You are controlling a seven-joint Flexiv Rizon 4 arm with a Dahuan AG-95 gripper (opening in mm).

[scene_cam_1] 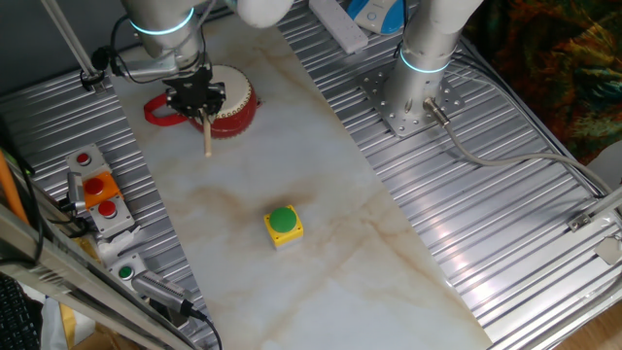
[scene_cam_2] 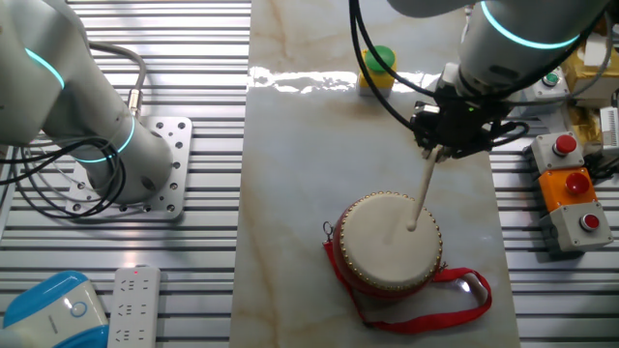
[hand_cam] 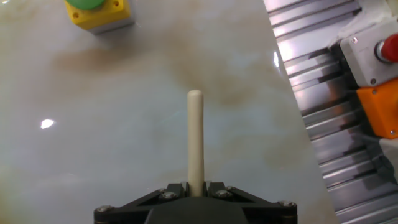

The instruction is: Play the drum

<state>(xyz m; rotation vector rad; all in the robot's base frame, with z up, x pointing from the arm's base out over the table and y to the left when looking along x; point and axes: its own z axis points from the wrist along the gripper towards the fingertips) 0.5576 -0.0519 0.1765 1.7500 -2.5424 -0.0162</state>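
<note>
Gripper (scene_cam_2: 437, 145) is clamped on a pale wooden stick (scene_cam_2: 422, 190), which runs between the two fingers, as the hand view shows. From the other fixed view the stick slants down from the gripper and its tip hangs in the air, clear of the drum (scene_cam_2: 387, 242). The drum sits just below and beside the gripper on the marble slab (scene_cam_2: 290, 193), its red strap (scene_cam_2: 464, 290) trailing toward the near edge of that slab.

Beyond the gripper, in the direction the hand camera faces, the slab lies bare as far as a yellow box (scene_cam_1: 283, 226) with a green button, well apart from the drum. To one side of the gripper the slab ends at ribbed metal decking (hand_cam: 323, 124), where an orange and grey switch box (scene_cam_2: 571, 188) with red buttons stands near. On the far side of the drum a second arm's base (scene_cam_1: 413, 97) is bolted down.

The arm comes in from above, wrist carrying a lit cyan ring (scene_cam_1: 160, 27), with the black hand pointing almost straight down beside the drum.

No writing can be read.
</note>
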